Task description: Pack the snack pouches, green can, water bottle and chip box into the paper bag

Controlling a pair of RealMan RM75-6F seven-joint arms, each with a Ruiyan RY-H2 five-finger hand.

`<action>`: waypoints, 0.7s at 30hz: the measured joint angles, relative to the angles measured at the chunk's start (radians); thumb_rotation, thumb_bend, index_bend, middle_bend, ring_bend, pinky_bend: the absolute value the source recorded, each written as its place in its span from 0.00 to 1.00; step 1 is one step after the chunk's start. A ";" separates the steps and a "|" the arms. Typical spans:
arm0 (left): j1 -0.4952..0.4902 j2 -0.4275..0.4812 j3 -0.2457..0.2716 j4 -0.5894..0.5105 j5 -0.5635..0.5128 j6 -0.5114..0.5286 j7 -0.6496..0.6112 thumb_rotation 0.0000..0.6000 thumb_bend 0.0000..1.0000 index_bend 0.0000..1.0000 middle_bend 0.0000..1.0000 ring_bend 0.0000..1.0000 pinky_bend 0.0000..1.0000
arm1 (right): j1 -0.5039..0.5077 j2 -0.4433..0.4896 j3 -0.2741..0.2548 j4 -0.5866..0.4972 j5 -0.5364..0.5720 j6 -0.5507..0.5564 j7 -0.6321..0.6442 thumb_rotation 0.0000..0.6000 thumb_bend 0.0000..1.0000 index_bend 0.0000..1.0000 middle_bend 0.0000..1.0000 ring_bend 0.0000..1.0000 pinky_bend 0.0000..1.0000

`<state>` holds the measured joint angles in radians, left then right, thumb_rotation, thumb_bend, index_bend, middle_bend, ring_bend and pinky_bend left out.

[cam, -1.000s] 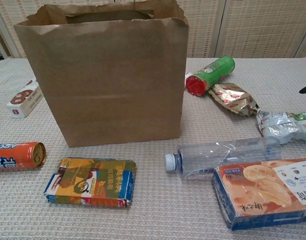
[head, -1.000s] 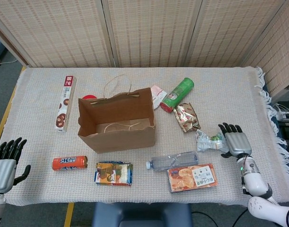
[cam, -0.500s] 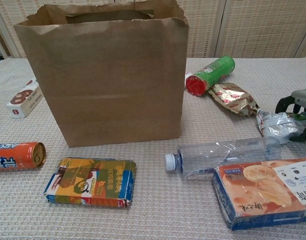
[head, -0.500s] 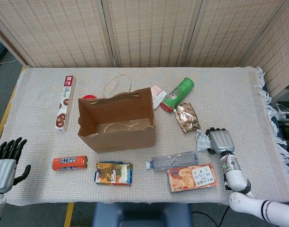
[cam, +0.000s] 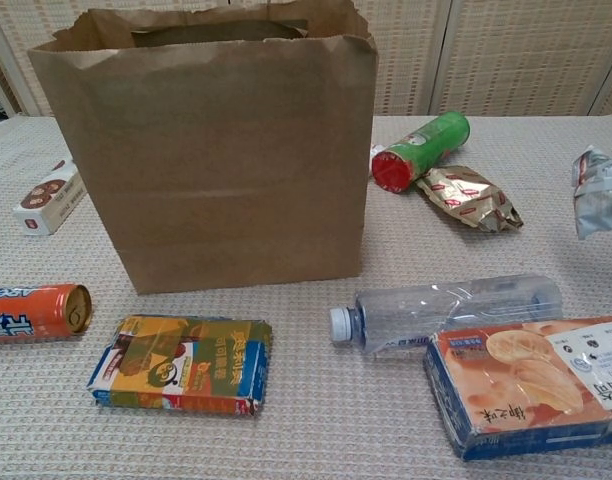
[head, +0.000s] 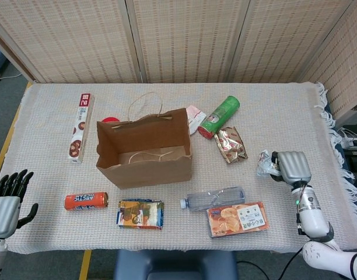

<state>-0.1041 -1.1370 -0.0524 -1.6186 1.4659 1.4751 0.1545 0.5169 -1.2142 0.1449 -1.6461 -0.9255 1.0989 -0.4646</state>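
Observation:
The brown paper bag (head: 144, 149) (cam: 211, 150) stands open and upright mid-table. My right hand (head: 292, 167) grips a crumpled silver-green snack pouch (head: 265, 165) (cam: 598, 190), raised off the cloth at the far right. The green can (head: 219, 116) (cam: 422, 150) lies on its side behind a bronze snack pouch (head: 231, 144) (cam: 468, 198). In front of the bag lie the water bottle (head: 213, 198) (cam: 451, 310), the chip box (head: 238, 219) (cam: 531, 385) and a colourful pouch (head: 140, 214) (cam: 181, 363). My left hand (head: 6, 198) is open at the near left edge.
An orange can (head: 86, 201) (cam: 31, 312) lies near left. A long biscuit box (head: 82, 126) (cam: 48, 197) sits left of the bag. A pink-white packet (head: 195, 118) and a red object (head: 110, 121) lie behind the bag. Woven screens stand behind the table.
My right hand reached in from the right, closed on the silver-green pouch, then lifted it and drew it rightward. The left hand stayed still.

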 measured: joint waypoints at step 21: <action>-0.002 0.003 0.001 0.003 0.004 -0.003 -0.013 1.00 0.39 0.01 0.00 0.00 0.00 | 0.176 0.185 0.328 -0.514 -0.072 0.296 -0.170 1.00 0.30 0.71 0.61 0.65 0.67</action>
<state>-0.1065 -1.1340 -0.0509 -1.6160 1.4701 1.4724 0.1412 0.6928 -1.0292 0.4729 -2.1598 -0.9979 1.3946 -0.6341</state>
